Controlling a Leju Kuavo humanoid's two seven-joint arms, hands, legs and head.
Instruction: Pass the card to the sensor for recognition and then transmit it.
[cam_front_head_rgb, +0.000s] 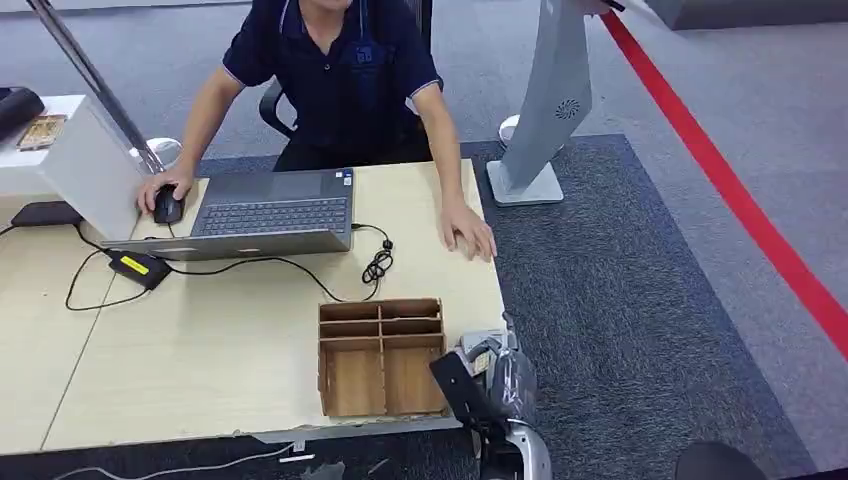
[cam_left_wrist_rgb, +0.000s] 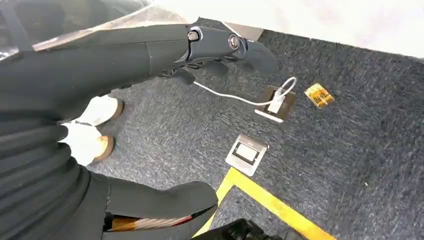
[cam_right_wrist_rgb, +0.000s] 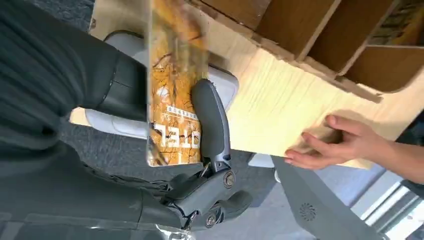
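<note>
1. Near the table's front corner, at about 5 o'clock in the head view, the right hand (cam_front_head_rgb: 490, 365) hovers just beside the wooden box (cam_front_head_rgb: 382, 355).
2. Up close in the right wrist view, the right hand (cam_right_wrist_rgb: 200, 150) grips the card (cam_right_wrist_rgb: 172, 85). A finger presses on the card's face and the thick thumb sits behind it.
3. That card is orange and yellow with white letters. It sticks out past the thumb, toward the table edge and the box.
4. Under the card there is a grey flat thing (cam_right_wrist_rgb: 227, 87) lying on the table (cam_right_wrist_rgb: 280, 110). I cannot tell if the card touches it.
5. Over on the other side, the left hand (cam_left_wrist_rgb: 220, 47) hangs above the dark carpet (cam_left_wrist_rgb: 350, 150). Its fingers are curled in and hold nothing.
6. On the carpet under it lie a white cable (cam_left_wrist_rgb: 225, 95), a small metal floor plate (cam_left_wrist_rgb: 246, 154) and a yellow line (cam_left_wrist_rgb: 270, 202).
7. At 12 o'clock in the head view a person (cam_front_head_rgb: 345, 80) sits behind a laptop (cam_front_head_rgb: 265, 212). One of the person's hands rests on a mouse (cam_front_head_rgb: 167, 205); the other (cam_front_head_rgb: 466, 228) lies flat on the table (cam_front_head_rgb: 200, 350).
8. At about 1 o'clock, a tall grey stand (cam_front_head_rgb: 548, 100) rises from the carpet beside the table.
</note>
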